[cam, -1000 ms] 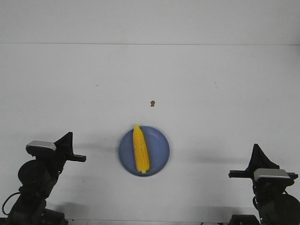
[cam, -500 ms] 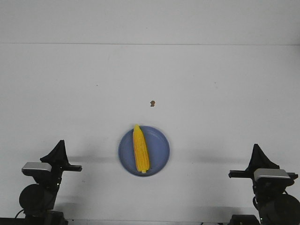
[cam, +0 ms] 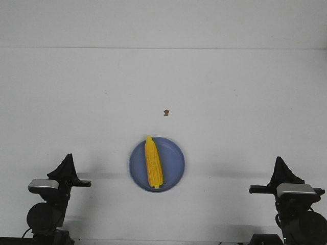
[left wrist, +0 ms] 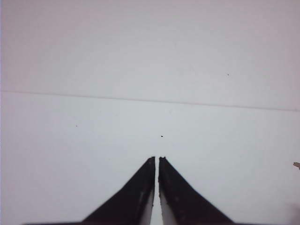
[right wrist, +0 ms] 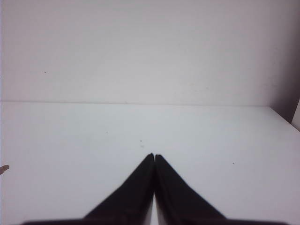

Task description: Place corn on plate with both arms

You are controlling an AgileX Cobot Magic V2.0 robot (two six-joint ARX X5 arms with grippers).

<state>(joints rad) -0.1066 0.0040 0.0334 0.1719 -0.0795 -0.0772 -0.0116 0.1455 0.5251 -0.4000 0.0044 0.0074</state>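
Note:
The yellow corn (cam: pixel 153 162) lies on the blue plate (cam: pixel 173 163) near the table's front middle, its pointed end away from me. My left gripper (cam: pixel 68 157) is shut and empty, low at the front left, well clear of the plate. My right gripper (cam: pixel 279 160) is shut and empty, raised at the front right. In the left wrist view the left gripper (left wrist: pixel 156 158) shows its jaws together with only a hairline gap over bare table. In the right wrist view the right gripper (right wrist: pixel 153 155) shows its jaws touching. Neither wrist view shows the corn or the plate.
A tiny brown speck (cam: pixel 166 113) lies on the white table beyond the plate. The table's far edge meets a white wall (cam: pixel 163 23). In the right wrist view the table's right edge (right wrist: pixel 283 117) shows.
My left arm has shifted slightly at the front left and lowered, its gripper now pointing straight ahead. The right arm, the corn and the plate have not moved.

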